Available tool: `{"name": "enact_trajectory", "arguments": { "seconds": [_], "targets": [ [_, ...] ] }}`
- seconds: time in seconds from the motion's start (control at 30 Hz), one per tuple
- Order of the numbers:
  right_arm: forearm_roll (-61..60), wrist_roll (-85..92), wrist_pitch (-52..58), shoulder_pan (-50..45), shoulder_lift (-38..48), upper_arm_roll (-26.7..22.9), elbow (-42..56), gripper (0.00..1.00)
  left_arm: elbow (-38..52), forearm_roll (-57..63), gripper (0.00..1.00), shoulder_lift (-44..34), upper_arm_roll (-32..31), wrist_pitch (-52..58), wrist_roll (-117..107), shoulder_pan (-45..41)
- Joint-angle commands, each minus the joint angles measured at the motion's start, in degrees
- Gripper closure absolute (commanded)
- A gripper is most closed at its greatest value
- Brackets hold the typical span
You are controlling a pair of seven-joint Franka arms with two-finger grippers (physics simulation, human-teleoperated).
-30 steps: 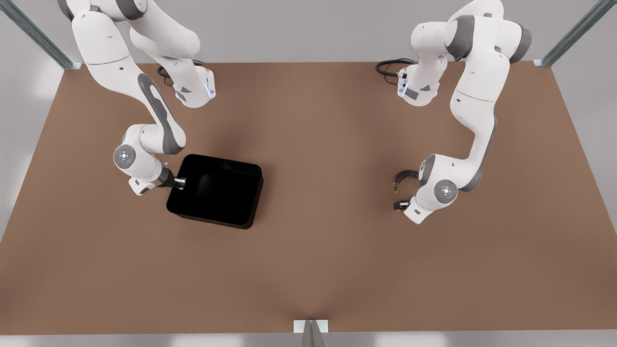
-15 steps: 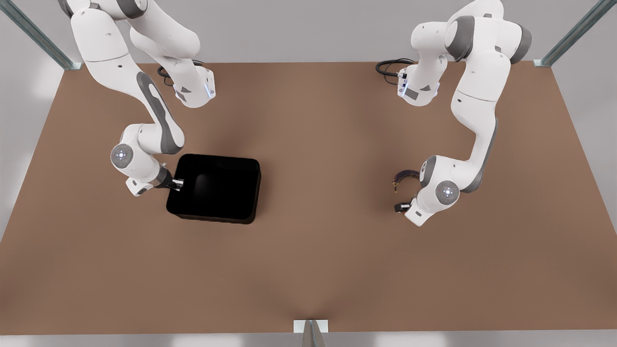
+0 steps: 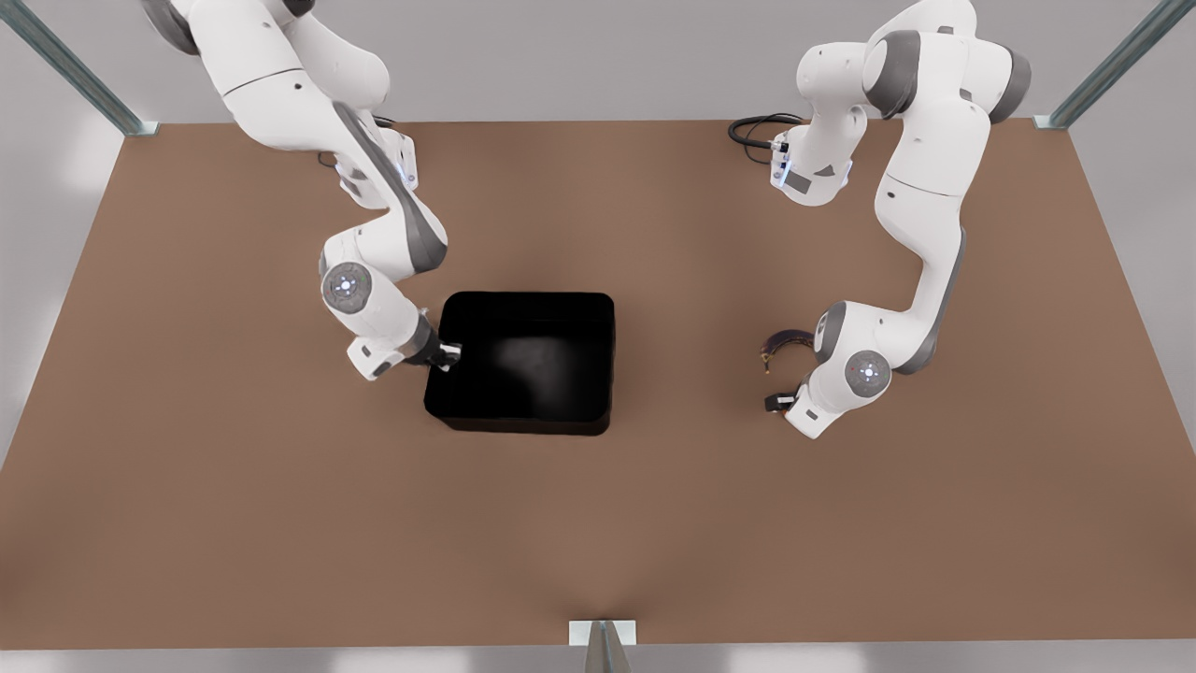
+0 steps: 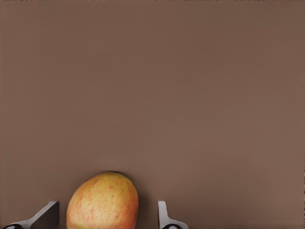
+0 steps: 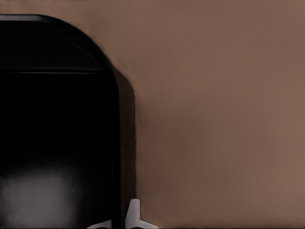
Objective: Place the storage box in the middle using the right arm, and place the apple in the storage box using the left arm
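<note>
Front view puts your right claw [image 3: 448, 355] clamped on the large black bin's [image 3: 523, 360] rim near mid-desk [image 3: 598, 523]; set it down level before letting go. Your left claw [image 4: 108, 214], spread wide, probably not touching, straddles the red-yellow apple [image 4: 102, 200]; close evenly.

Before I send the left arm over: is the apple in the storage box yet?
Not yet. The storage box shows only a dark, bare interior, while the apple sits on the brown table between the left gripper's open fingers.

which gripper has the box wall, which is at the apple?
The right gripper is shut on the storage box wall; the left gripper, open, straddles the apple.
</note>
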State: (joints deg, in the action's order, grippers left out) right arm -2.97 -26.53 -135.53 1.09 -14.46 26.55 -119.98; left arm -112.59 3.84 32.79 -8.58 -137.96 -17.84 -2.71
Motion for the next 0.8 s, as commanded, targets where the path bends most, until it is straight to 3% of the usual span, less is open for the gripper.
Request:
{"name": "enact_trajectory", "arguments": {
  "seconds": [0.0,0.17,0.4,0.43,0.47,0.63,0.77],
  "targets": [
    [0.16,-1.85,0.69,-1.70,-0.47,-0.01,0.62,0.79,0.00,0.02,0.01,0.00,-0.03,-0.03,0.00,-0.01],
    [0.33,-9.33,1.14,-10.49,-6.54,-0.09,7.48,0.79,-0.09,0.02,0.01,0.09,-0.03,-0.12,0.00,-0.01],
    [8.68,-8.89,0.88,-10.93,-16.03,-0.09,13.81,0.79,0.00,0.11,0.01,0.26,-0.03,-0.38,0.00,-0.01],
    [9.30,-9.07,0.79,-10.93,-16.65,-0.09,13.90,0.00,0.00,0.11,0.01,0.26,-0.03,-0.38,0.09,0.07],
    [9.30,-8.98,0.96,-10.85,-16.65,-0.09,14.51,0.00,0.00,0.11,0.02,0.26,-0.03,-0.38,0.09,0.07],
    [8.42,-9.68,3.25,-10.85,-12.61,0.00,15.30,0.00,0.09,0.11,0.29,0.35,-0.03,-0.47,0.00,0.07],
    [4.99,-10.39,13.00,-8.39,3.82,1.14,11.97,0.00,0.53,0.20,0.31,0.79,-0.03,-0.47,0.18,0.43]
  ]
}}
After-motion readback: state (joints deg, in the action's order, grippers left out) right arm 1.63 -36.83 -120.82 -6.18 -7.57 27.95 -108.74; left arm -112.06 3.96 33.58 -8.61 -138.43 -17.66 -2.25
